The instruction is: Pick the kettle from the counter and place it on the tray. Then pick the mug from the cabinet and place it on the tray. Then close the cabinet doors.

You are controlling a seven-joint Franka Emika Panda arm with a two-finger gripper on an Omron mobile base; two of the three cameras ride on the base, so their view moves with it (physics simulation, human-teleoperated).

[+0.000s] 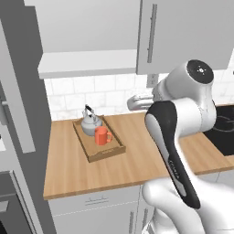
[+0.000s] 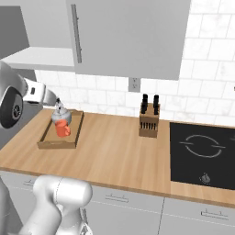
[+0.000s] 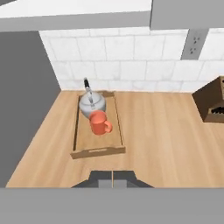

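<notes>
**Kettle and mug sitting on the tray, gripper hanging back above the desk**

The kettle [image 3: 92, 103] is standing upright at the far end of the tray [image 3: 80, 131], ahead of the gripper [image 3: 112, 179] and slightly to its left in the hand view. Its dark handle is arching up toward the tiled wall. The mug [image 3: 99, 123] is standing just in front of the kettle, on the side nearer the gripper, close enough that the two appear to be touching; its side handle is pointing to the right in the hand view. The near half of the tray is lying bare, its cut-out handle facing the gripper.

The gripper is hovering above the desk [image 3: 166, 140], short of the tray's near rim and apart from it. Its two dark tips are meeting at a thin seam with nothing between them, so it is closed and holding nothing.

Above and ahead of the gripper, the cabinet [image 1: 87, 61] is showing its pale shelf, with the left door [image 1: 18, 91] swung out toward the camera in the left base view. The right door [image 1: 183, 32] is lying flat against the cabinet front. Farther right of the gripper a knife block [image 2: 149, 120] is standing on the desk, and a black cooktop [image 2: 204, 153] is lying beyond it.
</notes>
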